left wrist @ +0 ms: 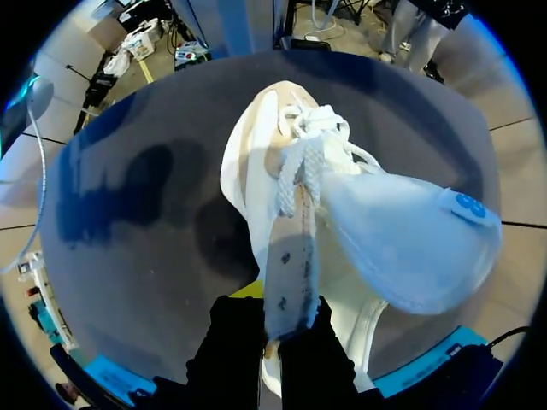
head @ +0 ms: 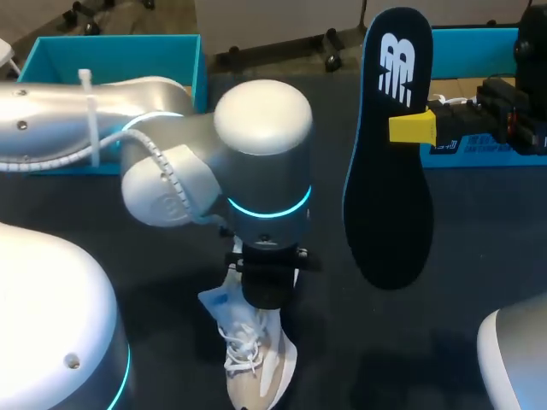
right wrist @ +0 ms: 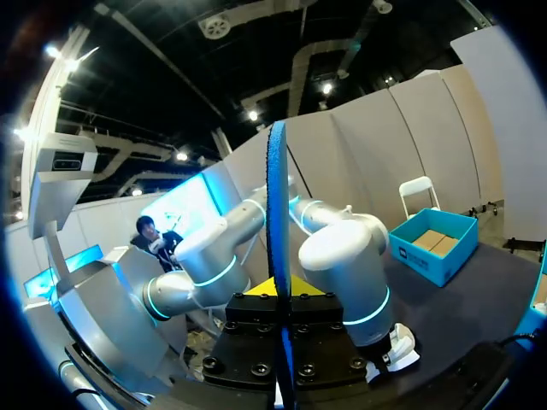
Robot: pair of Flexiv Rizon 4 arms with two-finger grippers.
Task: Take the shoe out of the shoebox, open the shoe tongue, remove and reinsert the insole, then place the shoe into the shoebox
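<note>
Dark table (head: 479, 256), with my left arm (head: 256, 162) reaching across the middle of it. The teal shoebox (head: 111, 55) sits far left, well apart from the shoe. The black insole (head: 389, 196) hangs upright in the air on the right. The right gripper (head: 413, 126) is clamped on its edge, fingers barely apart. The beige shoe (head: 256, 359) sits at the near edge with its tongue folded open, and the left gripper (left wrist: 286, 312) pinches its eyelet strip from both sides.

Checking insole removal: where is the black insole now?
Head view, right side: the black blue-edged insole is held upright above the table in the right gripper.
</note>
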